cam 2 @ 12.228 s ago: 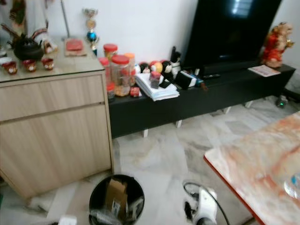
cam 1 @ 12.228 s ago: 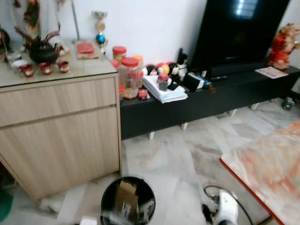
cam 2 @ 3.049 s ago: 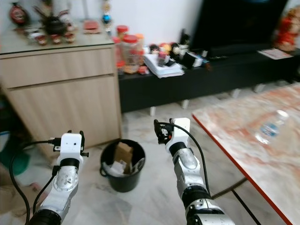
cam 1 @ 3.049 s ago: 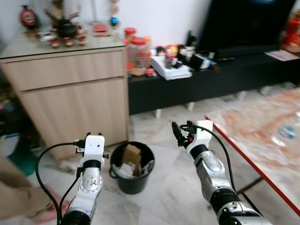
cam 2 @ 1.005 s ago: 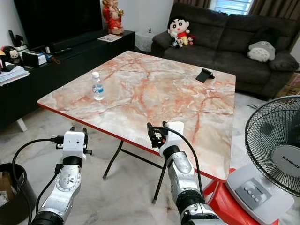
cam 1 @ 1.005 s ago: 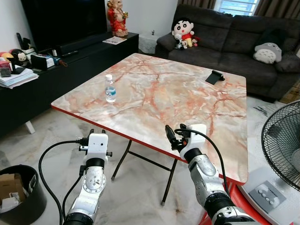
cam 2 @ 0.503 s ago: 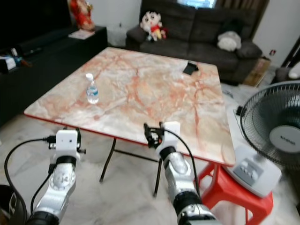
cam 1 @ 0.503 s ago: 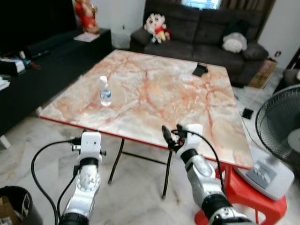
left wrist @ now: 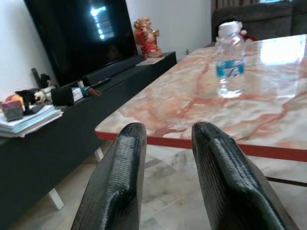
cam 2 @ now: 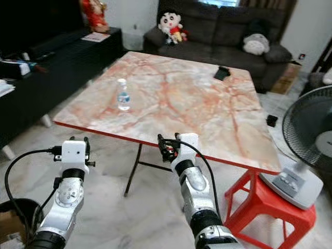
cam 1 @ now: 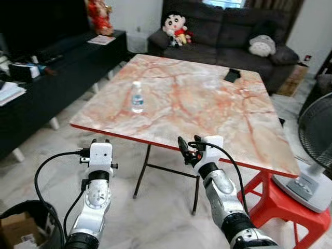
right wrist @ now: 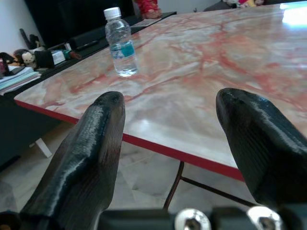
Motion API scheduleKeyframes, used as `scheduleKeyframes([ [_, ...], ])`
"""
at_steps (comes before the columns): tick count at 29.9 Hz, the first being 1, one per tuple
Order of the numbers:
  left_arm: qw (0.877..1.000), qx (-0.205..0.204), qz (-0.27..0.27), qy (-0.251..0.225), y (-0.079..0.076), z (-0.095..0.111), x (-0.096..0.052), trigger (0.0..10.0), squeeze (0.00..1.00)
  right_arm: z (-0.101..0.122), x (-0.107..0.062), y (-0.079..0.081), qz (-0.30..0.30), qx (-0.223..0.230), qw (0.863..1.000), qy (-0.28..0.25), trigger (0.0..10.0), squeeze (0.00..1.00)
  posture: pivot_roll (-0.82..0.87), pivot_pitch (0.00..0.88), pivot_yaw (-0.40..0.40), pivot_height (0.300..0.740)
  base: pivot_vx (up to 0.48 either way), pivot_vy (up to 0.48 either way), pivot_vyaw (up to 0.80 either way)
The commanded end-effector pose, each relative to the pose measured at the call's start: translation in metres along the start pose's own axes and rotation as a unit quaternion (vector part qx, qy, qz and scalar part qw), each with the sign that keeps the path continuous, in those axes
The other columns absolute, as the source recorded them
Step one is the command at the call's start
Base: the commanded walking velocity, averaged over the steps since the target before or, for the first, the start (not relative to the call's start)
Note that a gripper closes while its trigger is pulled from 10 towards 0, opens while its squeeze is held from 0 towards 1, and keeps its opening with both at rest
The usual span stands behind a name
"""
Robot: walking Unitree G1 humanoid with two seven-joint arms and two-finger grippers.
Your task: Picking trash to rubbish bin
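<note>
The bottle (cam 1: 137,97) stands on the table (cam 1: 218,119), well apart from the bin (cam 1: 31,228), with both the left gripper (left wrist: 168,182) and right gripper (right wrist: 168,158) spread apart, empty and short of it.

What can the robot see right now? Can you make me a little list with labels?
trash: bottle, upright on the table, clear with a white cap and blue label
table: marble top with a red rim, just ahead of the robot
bin: black, on the floor at the robot's left, cardboard inside
left gripper: open, empty, short of the table
right gripper: open wide, empty, near the table rim
also on table: small dark object at the far side
nearby: fan, red stool, sofa
</note>
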State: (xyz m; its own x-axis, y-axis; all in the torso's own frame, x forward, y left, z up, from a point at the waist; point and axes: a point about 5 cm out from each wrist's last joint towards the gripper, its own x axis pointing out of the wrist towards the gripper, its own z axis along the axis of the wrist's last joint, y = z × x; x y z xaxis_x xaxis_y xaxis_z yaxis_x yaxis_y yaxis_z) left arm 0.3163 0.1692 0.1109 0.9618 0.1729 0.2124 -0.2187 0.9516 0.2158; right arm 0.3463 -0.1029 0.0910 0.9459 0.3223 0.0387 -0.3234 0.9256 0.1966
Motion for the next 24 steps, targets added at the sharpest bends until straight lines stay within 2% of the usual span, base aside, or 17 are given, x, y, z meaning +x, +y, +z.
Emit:
scheduleKeyframes([
  [1,1.0,-0.001,-0.009,-0.007,-0.005,0.008,0.004,10.0,0.0,0.004,0.0,-0.006,-0.011,0.001,1.0,-0.005,10.0,0.0,0.01,0.025,-0.075,0.74,0.0,0.0,0.0],
  [8,1.0,0.004,-0.019,-0.012,-0.01,0.014,0.007,10.0,0.0,0.008,0.002,-0.003,-0.007,0.002,1.0,-0.014,10.0,0.0,0.01,0.022,-0.073,0.74,0.0,0.0,0.0],
  [14,1.0,-0.007,-0.013,-0.011,-0.01,0.017,0.008,10.0,0.0,0.013,0.005,0.0,0.002,-0.004,1.0,-0.023,10.0,0.0,0.01,0.019,-0.073,0.74,0.0,0.0,0.0],
  [21,1.0,-0.006,-0.007,-0.015,-0.007,0.021,0.011,10.0,0.0,0.015,0.006,0.003,0.013,-0.018,0.999,-0.025,10.0,0.0,0.01,0.02,-0.077,0.74,0.386,0.0,0.67],
  [24,1.0,-0.005,-0.003,-0.014,-0.006,0.021,0.011,10.0,0.0,0.014,0.007,0.003,0.008,-0.004,1.0,-0.022,10.0,0.0,0.01,0.018,-0.077,0.74,0.446,0.0,0.0],
])
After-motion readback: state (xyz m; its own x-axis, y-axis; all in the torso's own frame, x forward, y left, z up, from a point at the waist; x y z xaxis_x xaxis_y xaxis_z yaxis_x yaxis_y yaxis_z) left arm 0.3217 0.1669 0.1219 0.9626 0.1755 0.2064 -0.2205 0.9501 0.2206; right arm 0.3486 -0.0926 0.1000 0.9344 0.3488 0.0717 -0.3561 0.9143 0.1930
